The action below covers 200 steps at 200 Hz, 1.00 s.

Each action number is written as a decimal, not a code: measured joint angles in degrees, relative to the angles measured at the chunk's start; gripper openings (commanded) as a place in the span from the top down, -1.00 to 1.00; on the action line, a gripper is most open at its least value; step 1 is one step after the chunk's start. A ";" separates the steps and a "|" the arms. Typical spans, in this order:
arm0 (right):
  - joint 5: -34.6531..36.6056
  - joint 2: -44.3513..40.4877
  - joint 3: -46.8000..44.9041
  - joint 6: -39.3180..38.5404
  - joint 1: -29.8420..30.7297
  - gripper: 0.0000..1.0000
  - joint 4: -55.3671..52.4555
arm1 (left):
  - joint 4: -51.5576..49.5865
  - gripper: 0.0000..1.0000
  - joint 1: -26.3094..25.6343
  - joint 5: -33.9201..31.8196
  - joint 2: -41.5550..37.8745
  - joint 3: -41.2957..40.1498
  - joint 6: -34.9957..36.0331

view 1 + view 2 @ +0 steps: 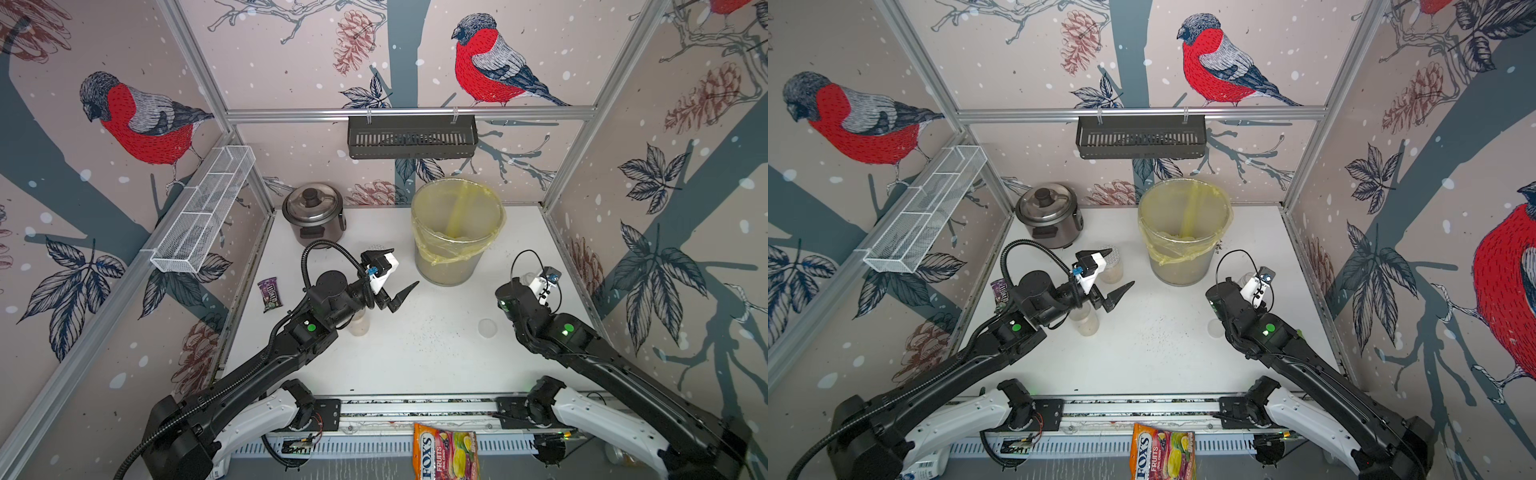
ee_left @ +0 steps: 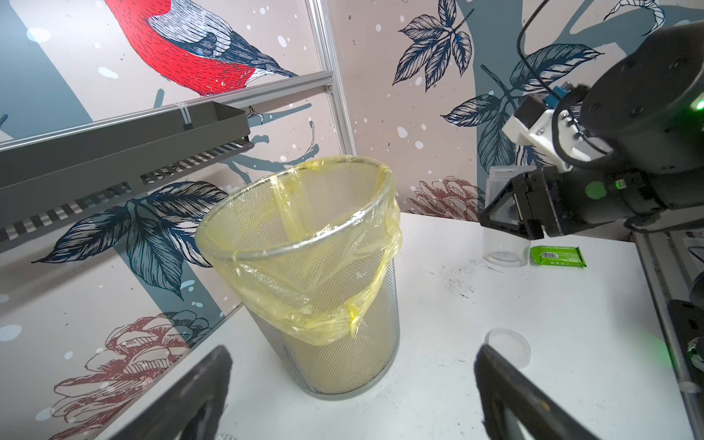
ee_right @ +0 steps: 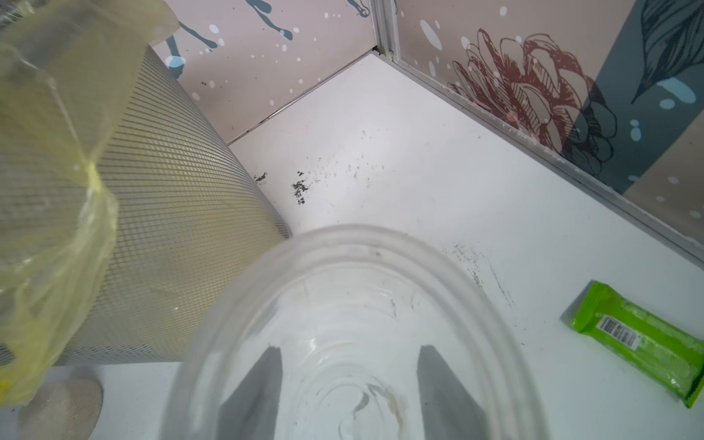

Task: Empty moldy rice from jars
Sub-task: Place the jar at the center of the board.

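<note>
The right claw [image 3: 348, 348] pinches an emptied jar [image 2: 504, 249] upright just right of the bin [image 1: 419, 232], a loose lid [image 1: 487, 327] lying on the bench [image 1: 415, 357], while the left claw [image 1: 405, 267], spread and empty at mid-frame, seems ready for the two jars [image 1: 1112, 272] left of centre that hold rice [image 1: 1087, 328].

- The wall [image 1: 141, 120] is printed in pale pink with red-breasted grey birds, blue-grey branches and white flecks.
- The table [image 1: 415, 365] is seen as white, flecked with dark specks.
- The bin [image 1: 449, 270] is made of silver mesh and lined with a translucent yellow bag [image 1: 430, 249].
- The clear jar [image 3: 362, 304] is marked by a brownish smear at its base.
- Pale beige rice [image 1: 1088, 329] is seen in a second jar [image 1: 1090, 316].
- A silver dotted lid [image 1: 1116, 255] is borne by the wider jar [image 1: 1113, 274].
- The wrapper [image 3: 644, 339] is coloured bright green with a white barcode patch.
</note>
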 measured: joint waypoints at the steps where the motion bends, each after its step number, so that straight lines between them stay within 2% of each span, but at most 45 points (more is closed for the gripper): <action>1: 0.11 0.07 -0.09 0.20 0.04 0.22 0.00 | 0.07 -0.96 -0.02 -0.02 -0.04 -0.07 -0.02; 66: 11.87 9.60 -0.76 17.68 6.67 0.17 -1.68 | 3.61 -0.96 -1.73 -2.73 -0.79 -3.58 -3.17; 114: 15.15 21.75 0.70 30.51 8.72 0.12 -5.97 | 5.46 -0.97 -2.49 -2.86 -1.92 -4.33 -4.92; 138: 15.41 26.38 0.81 33.57 8.74 0.12 -6.82 | 5.66 -0.97 -2.60 -2.93 -3.23 -5.51 -5.57; 200: 15.26 33.99 0.52 33.55 7.56 0.14 -3.54 | 5.70 -0.96 -2.60 -4.42 -5.44 -7.52 -6.38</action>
